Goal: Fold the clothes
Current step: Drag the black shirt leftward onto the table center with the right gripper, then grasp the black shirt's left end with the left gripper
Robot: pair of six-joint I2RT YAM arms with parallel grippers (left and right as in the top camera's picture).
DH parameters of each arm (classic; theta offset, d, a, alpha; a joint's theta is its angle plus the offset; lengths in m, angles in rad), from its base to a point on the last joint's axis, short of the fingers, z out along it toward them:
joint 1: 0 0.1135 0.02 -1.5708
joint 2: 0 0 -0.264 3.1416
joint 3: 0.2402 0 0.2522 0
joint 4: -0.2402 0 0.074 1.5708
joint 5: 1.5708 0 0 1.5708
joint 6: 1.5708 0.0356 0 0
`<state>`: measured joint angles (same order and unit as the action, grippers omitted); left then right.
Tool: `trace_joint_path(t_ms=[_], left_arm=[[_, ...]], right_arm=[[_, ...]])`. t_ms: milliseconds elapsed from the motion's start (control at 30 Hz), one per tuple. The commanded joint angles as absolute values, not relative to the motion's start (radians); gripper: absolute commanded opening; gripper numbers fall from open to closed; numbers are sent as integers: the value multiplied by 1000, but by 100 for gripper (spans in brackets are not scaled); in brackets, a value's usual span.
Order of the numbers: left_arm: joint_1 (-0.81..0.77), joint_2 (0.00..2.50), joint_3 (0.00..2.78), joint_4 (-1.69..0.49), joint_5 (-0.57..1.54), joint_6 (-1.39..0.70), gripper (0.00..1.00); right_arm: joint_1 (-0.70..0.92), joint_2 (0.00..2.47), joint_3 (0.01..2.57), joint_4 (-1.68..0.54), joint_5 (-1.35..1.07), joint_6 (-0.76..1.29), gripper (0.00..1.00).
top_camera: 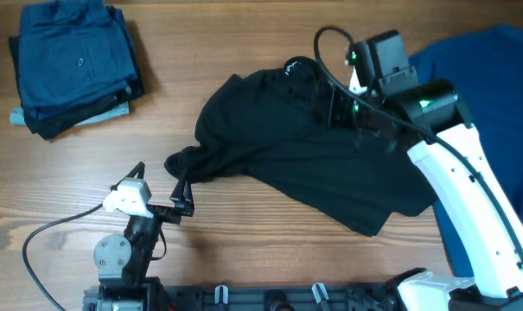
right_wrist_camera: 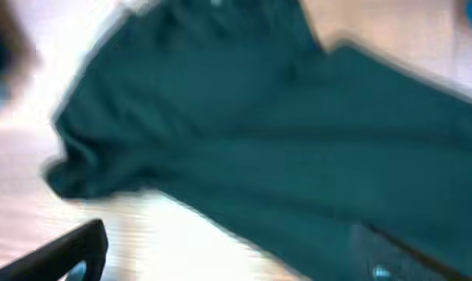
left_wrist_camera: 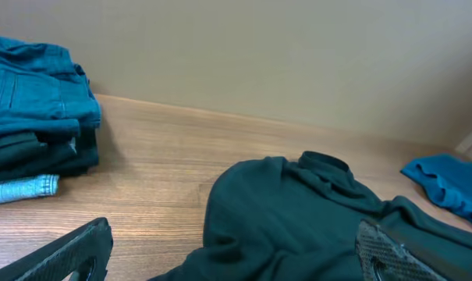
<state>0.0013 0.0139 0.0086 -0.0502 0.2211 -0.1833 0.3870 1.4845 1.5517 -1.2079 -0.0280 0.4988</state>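
Observation:
A black T-shirt (top_camera: pixel 304 155) lies crumpled in the middle of the table, with a small white mark near its collar. My right gripper (top_camera: pixel 328 105) hovers over its upper part. In the blurred right wrist view the right gripper (right_wrist_camera: pixel 228 265) is open, its fingers wide apart above the dark cloth (right_wrist_camera: pixel 259 133). My left gripper (top_camera: pixel 162 188) is raised beside the shirt's left sleeve. It stands open (left_wrist_camera: pixel 228 265) with nothing between its fingers, and the shirt (left_wrist_camera: pixel 298 211) is just ahead of it.
A stack of folded dark blue clothes (top_camera: pixel 75 65) sits at the back left and also shows in the left wrist view (left_wrist_camera: pixel 33 109). A bright blue shirt (top_camera: pixel 486 78) lies at the right edge under the right arm (left_wrist_camera: pixel 446 179). Bare wood surrounds the black shirt.

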Motion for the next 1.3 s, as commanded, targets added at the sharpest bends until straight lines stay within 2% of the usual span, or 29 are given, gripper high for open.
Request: trace_joint_path(t_ms=[0,100,167,267,400,467,567,633,800,900,1000,1033,1067,1200,1267], left_arm=[[7,7,6,-30,300,-235,100],[7,7,6,-9,431,-406,100],[7,7,6,-7,452,-507,100],[7,7,6,16,449,-524,100],[7,7,7,29,449,-701,99],[7,21,34,2,449,-753,100],[7,92,148,-82,448,-728,99],[7,201,295,-170,448,-636,99],[6,652,759,-620,420,-406,100],[7,883,926,-828,525,-403,100],[7,1011,936,-821,643,-374,100],[7,1049,937,-825,631,-392,100],[9,1095,948,-867,536,-513,100],[-15,1214,1073,-1140,-79,-757,99],[-24,1240,1084,-1099,-92,-765,100]], right_arm=[[387,1478,1545,-1360,61,728,100],[387,1422,1544,-1512,150,1042,100],[387,1366,1544,-1583,150,1152,100],[387,1308,1544,-1608,134,1140,100],[387,1293,1528,-1607,86,1022,100],[387,1298,1490,-1606,86,1047,100],[387,1299,1427,-1591,125,1145,100],[387,1300,1393,-1553,146,1182,100],[387,1309,1382,-1551,150,1256,100],[382,1309,1377,-1608,158,1338,100],[366,1309,1340,-1589,158,1339,100],[352,1309,1316,-1579,158,1338,100],[338,1310,1298,-1571,158,1337,100],[295,1310,1225,-1529,157,1337,100],[294,1310,1204,-1501,156,1338,100]])
